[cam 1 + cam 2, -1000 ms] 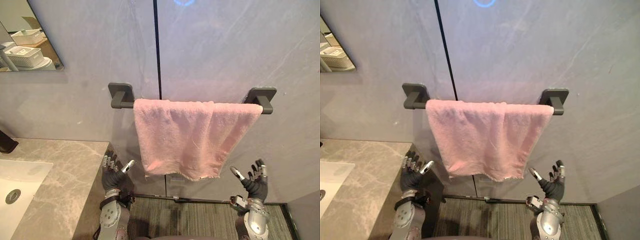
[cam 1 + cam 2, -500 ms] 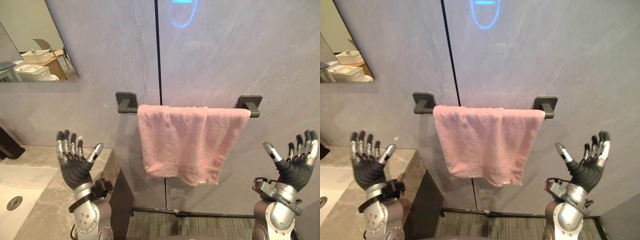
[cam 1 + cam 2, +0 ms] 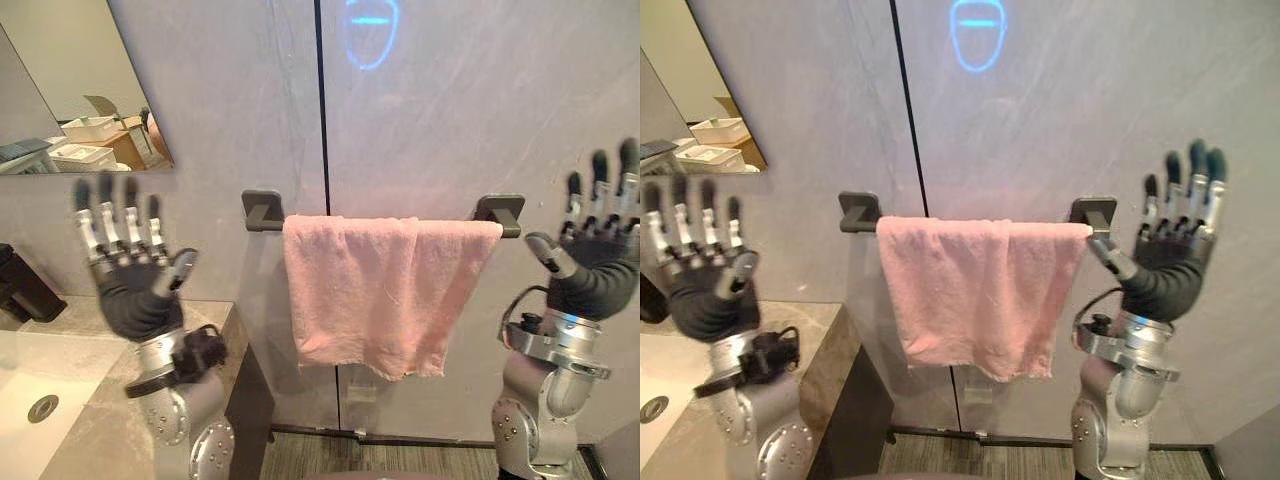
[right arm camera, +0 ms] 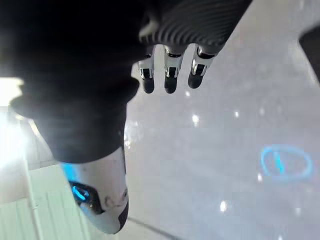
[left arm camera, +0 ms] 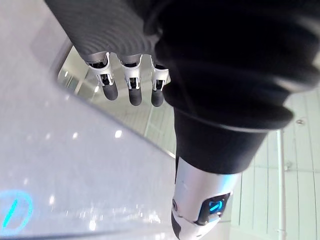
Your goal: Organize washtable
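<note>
A pink towel [image 3: 375,295] hangs folded over a dark wall rail [image 3: 262,209] between two brackets. My left hand [image 3: 130,285] is raised, palm to the wall, to the left of the towel, above the marble counter [image 3: 110,420], fingers straight and holding nothing. My right hand [image 3: 597,260] is raised to the right of the towel, beside the rail's right bracket [image 3: 500,212], fingers straight and apart from the cloth. The wrist views show each hand's straight fingers [image 5: 130,90] [image 4: 167,80], the left's against the mirror and the right's against the grey wall.
A white sink basin [image 3: 35,375] is set into the counter at the lower left, with a dark tap [image 3: 22,285] behind it. A mirror [image 3: 70,90] hangs on the wall at the upper left. Grey wall panels meet at a dark seam [image 3: 322,100].
Both hands have risen from low near the floor to the height of the towel rail, fingers still spread. The camera has tilted upward, so the whole scene has shifted.
</note>
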